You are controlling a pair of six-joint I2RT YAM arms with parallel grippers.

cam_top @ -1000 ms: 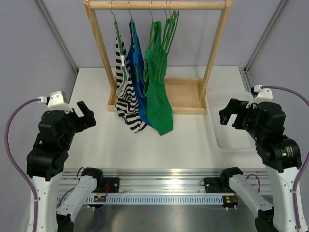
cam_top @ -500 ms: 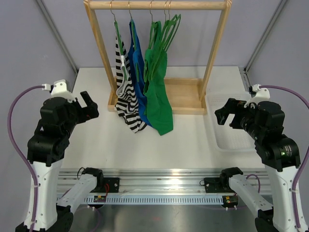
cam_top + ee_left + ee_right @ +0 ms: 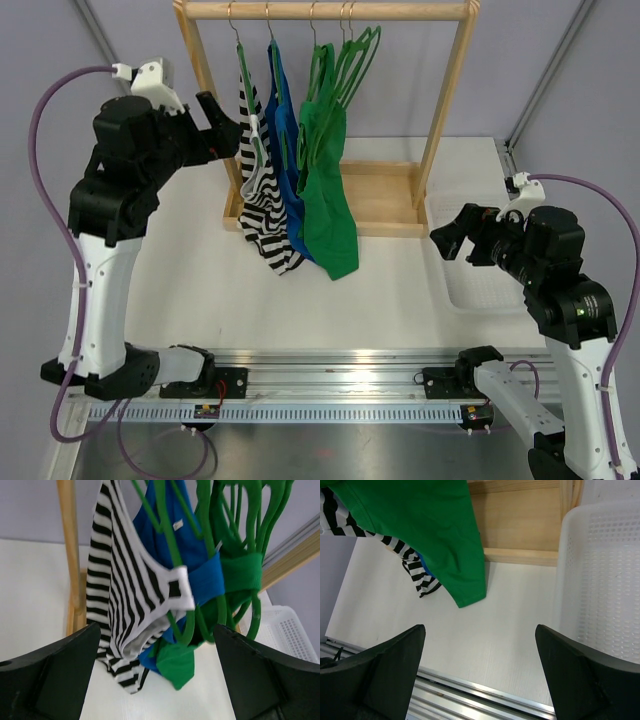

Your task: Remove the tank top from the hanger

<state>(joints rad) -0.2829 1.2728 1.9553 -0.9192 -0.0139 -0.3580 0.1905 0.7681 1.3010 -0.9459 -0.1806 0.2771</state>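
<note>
Tank tops hang in a row at the upper centre of the top view, all on green plastic hangers point(image 3: 352, 55) hooked over the rail of a wooden garment rack point(image 3: 325, 10): a black-and-white striped tank top point(image 3: 262, 200) leftmost, a blue tank top point(image 3: 284, 110) beside it, and a green tank top point(image 3: 326, 195) to the right, its hem reaching lowest. The three overlap, each touching the next. At the upper left, the left gripper point(image 3: 222, 125) is raised to strap height just beside the striped top, its fingers spread wide with nothing between them; its wrist view frames the striped strap and a hanger arm between the two dark fingers point(image 3: 55, 675). At the right middle, the right gripper point(image 3: 447, 237) hovers over the white table point(image 3: 200, 290), also spread wide and empty, above the left edge of a white perforated basket point(image 3: 465, 285).
</note>
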